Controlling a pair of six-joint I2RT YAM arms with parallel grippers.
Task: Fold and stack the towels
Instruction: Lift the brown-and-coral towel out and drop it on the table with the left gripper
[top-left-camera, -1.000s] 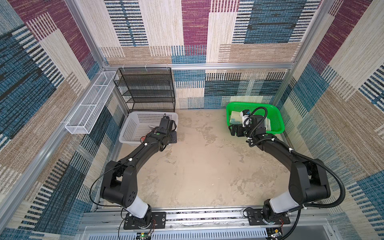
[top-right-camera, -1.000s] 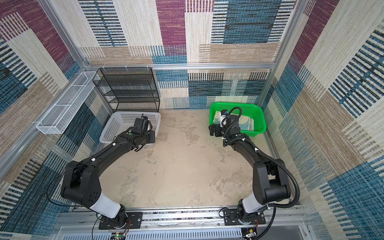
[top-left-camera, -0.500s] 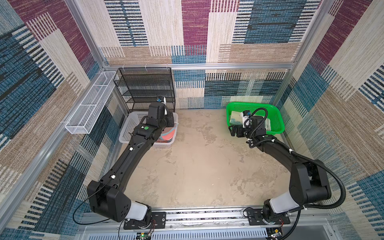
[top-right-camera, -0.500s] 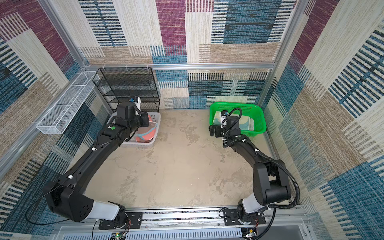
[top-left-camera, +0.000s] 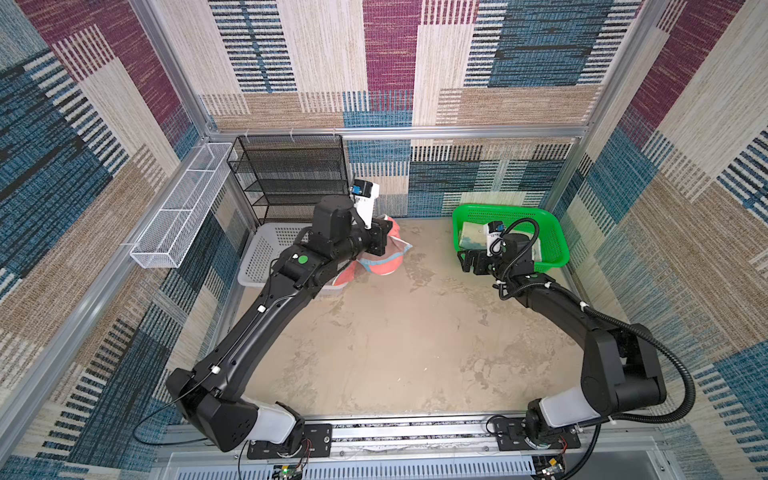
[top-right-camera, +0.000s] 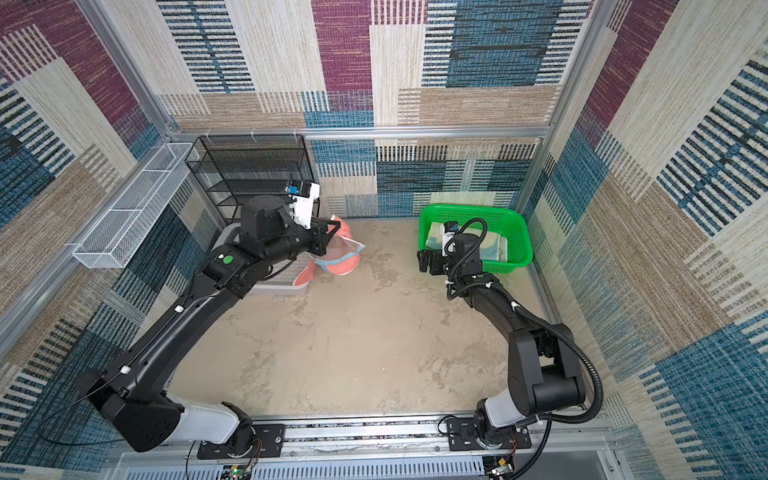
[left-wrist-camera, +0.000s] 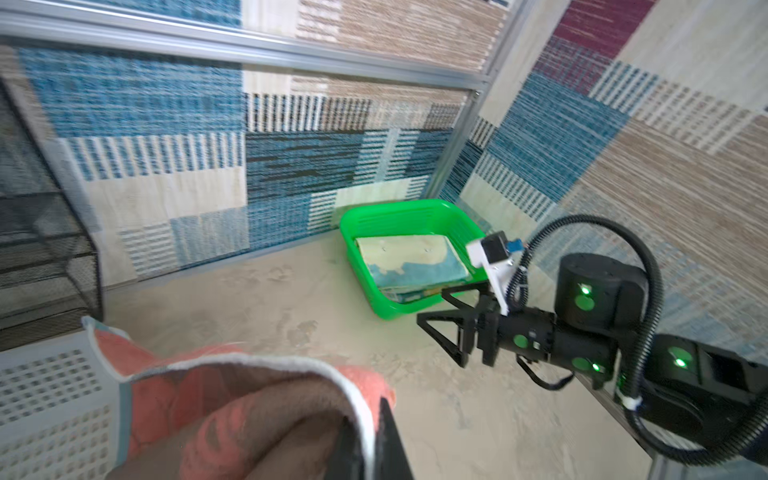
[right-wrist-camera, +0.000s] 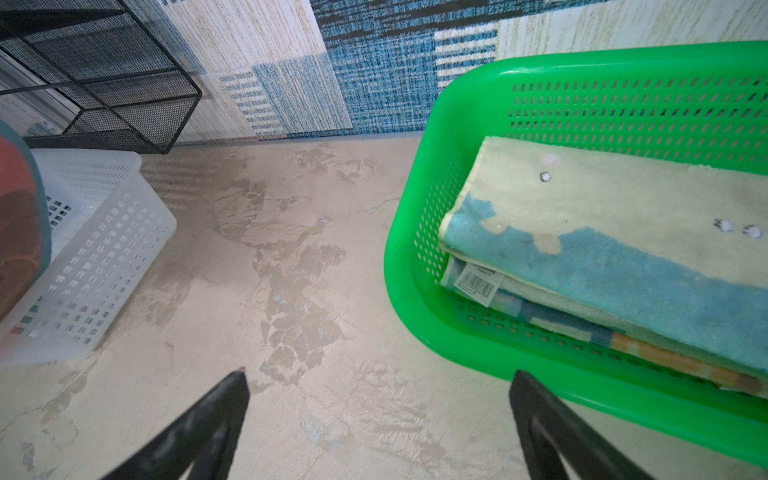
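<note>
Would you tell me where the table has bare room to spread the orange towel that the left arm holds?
The middle and front of the table, between the left arm and right arm, is bare. The back corners are crowded: white basket and orange towel left, green basket of folded towels right.

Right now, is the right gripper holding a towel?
No, the right gripper stands open with nothing between its jaws, beside the green basket.
</note>
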